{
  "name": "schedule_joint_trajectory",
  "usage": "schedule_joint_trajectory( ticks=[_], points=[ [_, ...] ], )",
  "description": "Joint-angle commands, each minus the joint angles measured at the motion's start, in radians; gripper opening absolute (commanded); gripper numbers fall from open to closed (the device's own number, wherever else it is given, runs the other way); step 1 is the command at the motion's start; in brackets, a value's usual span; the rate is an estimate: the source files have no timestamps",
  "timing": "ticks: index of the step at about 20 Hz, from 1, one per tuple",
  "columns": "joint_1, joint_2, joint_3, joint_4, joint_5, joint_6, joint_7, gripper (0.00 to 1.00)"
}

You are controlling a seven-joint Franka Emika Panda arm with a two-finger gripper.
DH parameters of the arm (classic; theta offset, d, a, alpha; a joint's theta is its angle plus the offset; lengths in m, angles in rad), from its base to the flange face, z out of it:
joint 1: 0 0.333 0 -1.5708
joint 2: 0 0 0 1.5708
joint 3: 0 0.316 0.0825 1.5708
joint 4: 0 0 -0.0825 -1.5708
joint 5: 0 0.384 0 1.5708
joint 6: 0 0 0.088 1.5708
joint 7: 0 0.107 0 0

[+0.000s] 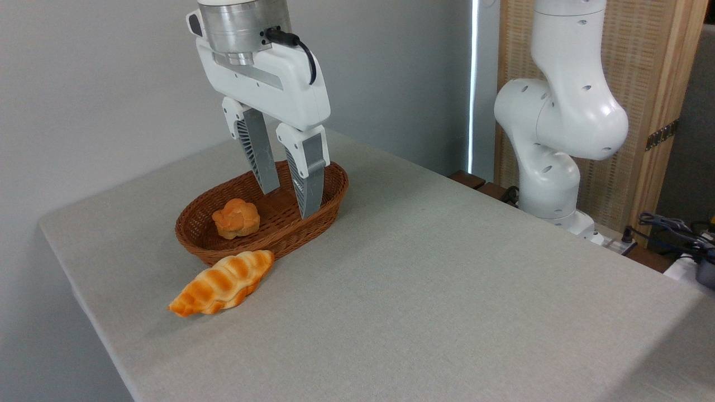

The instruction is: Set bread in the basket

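Note:
The bread (pixel 222 283), a long orange-brown loaf with cream stripes, lies on the grey table just in front of the basket, its right tip close to the wicker wall. The basket (pixel 329 196) is an oval reddish-brown woven one at the table's back left. My gripper (pixel 289 204) hangs over the basket's right half, open, with nothing between its grey fingers (pixel 308 184). It sits up and to the right of the bread, well apart from it.
A small round golden bun (pixel 236 218) rests inside the basket's left half. The arm's white base (pixel 550 167) stands at the right behind the table. Cables and clutter (pixel 678 234) lie at the far right. The table's left edge (pixel 84 290) runs close to the bread.

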Motion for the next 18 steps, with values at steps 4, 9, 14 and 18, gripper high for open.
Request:
schedule_joint_trajectory(
  ticks=[4,9,14,18],
  points=[
    [-0.005,-0.013,0.012,-0.008,0.001,0.011,0.017,1.00],
    [-0.005,-0.013,0.012,-0.008,0.001,0.011,0.017,1.00],
    [-0.005,-0.011,0.008,-0.008,0.001,0.011,0.009,1.00],
    [-0.007,-0.011,0.005,-0.010,-0.001,0.011,0.007,1.00]
  ],
)
